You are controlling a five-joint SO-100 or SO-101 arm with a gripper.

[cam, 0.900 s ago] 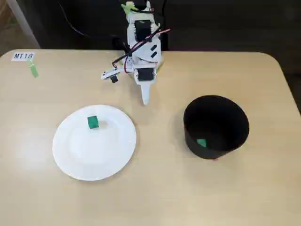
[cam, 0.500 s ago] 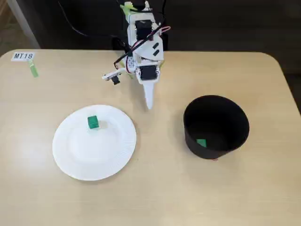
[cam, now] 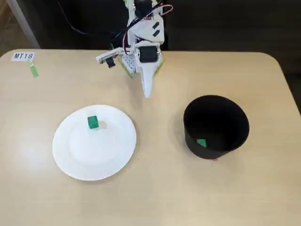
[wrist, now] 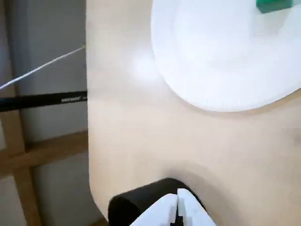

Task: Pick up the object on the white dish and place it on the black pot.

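Fixed view, looking down on a pale wooden table [cam: 160, 188]. The white dish [cam: 94, 150] sits left of centre; the object [cam: 92, 122], a small green cube, rests on it near the far rim, untouched. The black pot [cam: 216, 126] stands well to the right, apart from the dish, with a second green block [cam: 201, 142] low inside it against the near wall. The gripper [cam: 148, 93] hangs at the table's far edge between dish and pot, white fingers pointing down toward the surface, clear of both and holding nothing. In the wrist view the fingertips [wrist: 188, 207] meet along a thin dark seam — closed, as far as the cropped bottom edge lets me judge. That view also shows the dish [wrist: 221, 70] at upper right, the cube [wrist: 273, 4] cut by the top edge, and the pot's rim [wrist: 136, 197] behind the fingers. A white label reading MT18 [cam: 23, 56] and a strip of green tape [cam: 34, 70] lie at the far left corner.
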